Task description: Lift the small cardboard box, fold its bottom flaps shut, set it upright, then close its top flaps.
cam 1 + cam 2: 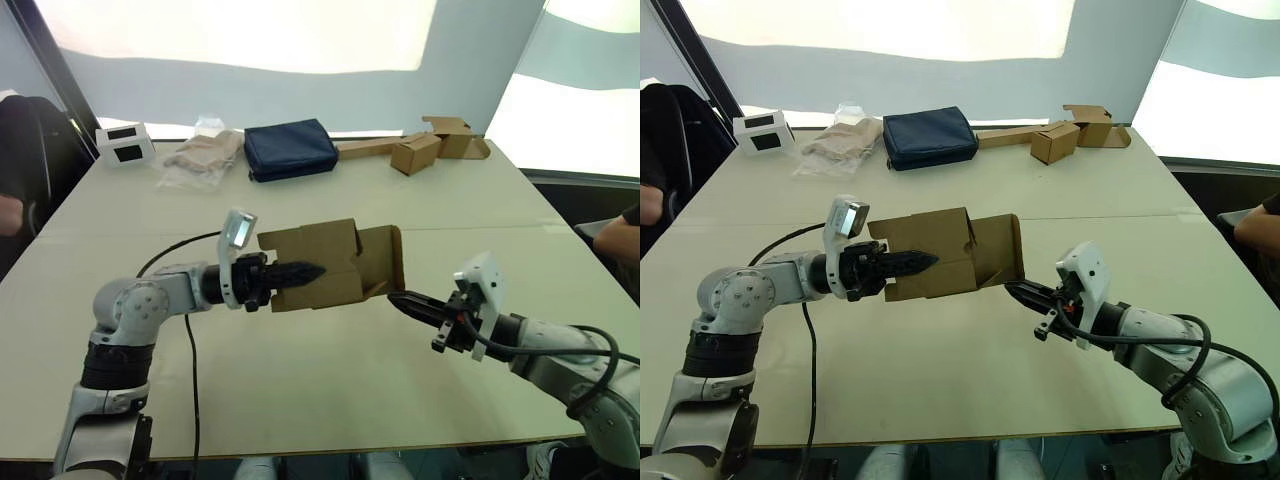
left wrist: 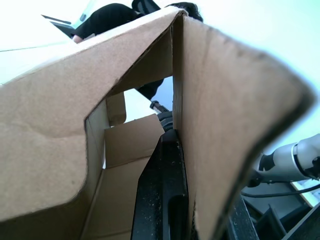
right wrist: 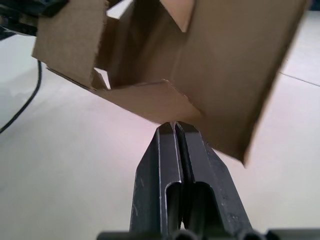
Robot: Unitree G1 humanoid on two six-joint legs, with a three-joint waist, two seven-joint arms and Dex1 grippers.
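Your left gripper (image 1: 300, 272) sits at centre frame in the left eye view, its fingers pinched onto one wall of the small cardboard box (image 1: 320, 262); the left wrist view shows one black finger (image 2: 162, 195) running along the inside face of that wall. You have the box off the table (image 1: 330, 390), lying on its side with both ends open. The flaps (image 1: 385, 258) at the end facing your right arm stand splayed, not folded in; the flaps (image 1: 272, 242) at the other end, by your left wrist, also stick out loose.

Your right gripper (image 1: 408, 302) is at the lower right of centre, fingers pressed together with nothing between them. Its tips reach just under the lower edge of the splayed flaps; in the right wrist view the closed fingers (image 3: 182, 175) point at the bottom flap's edge (image 3: 150, 100), right at it, though you cannot tell whether they touch.

Along the far edge of the table, at the top of the frame, you see a white device (image 1: 125, 143), a clear plastic bag (image 1: 200, 158), a navy pouch (image 1: 290, 149), and two smaller brown boxes joined by a cardboard strip (image 1: 420, 145).
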